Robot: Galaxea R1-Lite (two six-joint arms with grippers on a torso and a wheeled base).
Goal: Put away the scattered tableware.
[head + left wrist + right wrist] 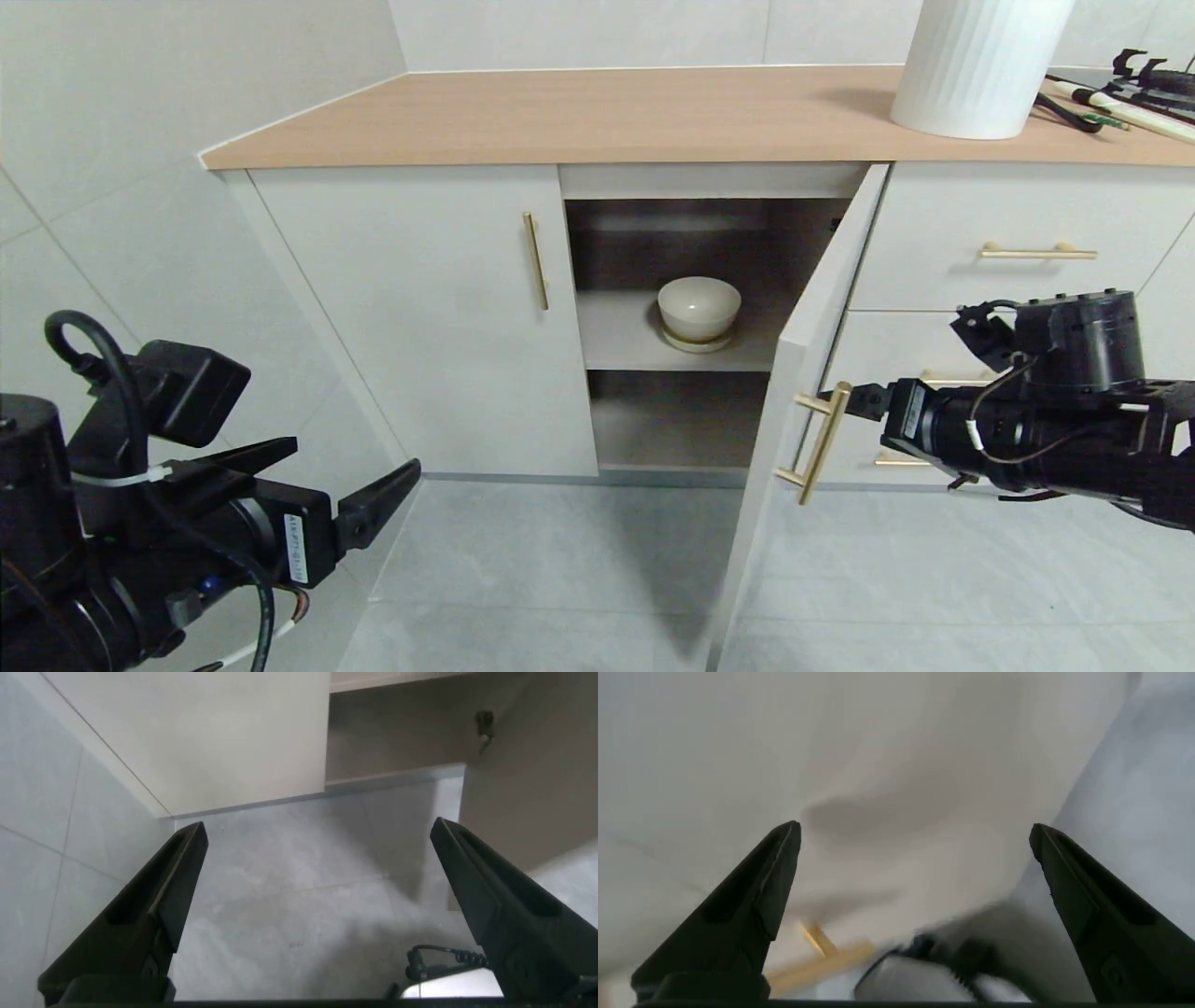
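Note:
A cream bowl (698, 306) sits on a small plate (695, 343) on the middle shelf of the open cabinet. The cabinet door (803, 373) stands swung out to the right. My right gripper (854, 397) is right beside the door's gold handle (822, 439). In its wrist view the right gripper (913, 829) is open against the door face, with the handle (827, 952) off to one side. My left gripper (355, 454) hangs low at the left, open and holding nothing. The left gripper (318, 829) looks over the grey floor toward the cabinet base.
On the wooden counter (560, 112) stand a white ribbed container (980, 65) and some long utensils (1120, 103) at the far right. Drawers with gold handles (1036, 250) lie behind the right arm. The left cabinet door (429, 308) is closed. A tiled wall runs along the left.

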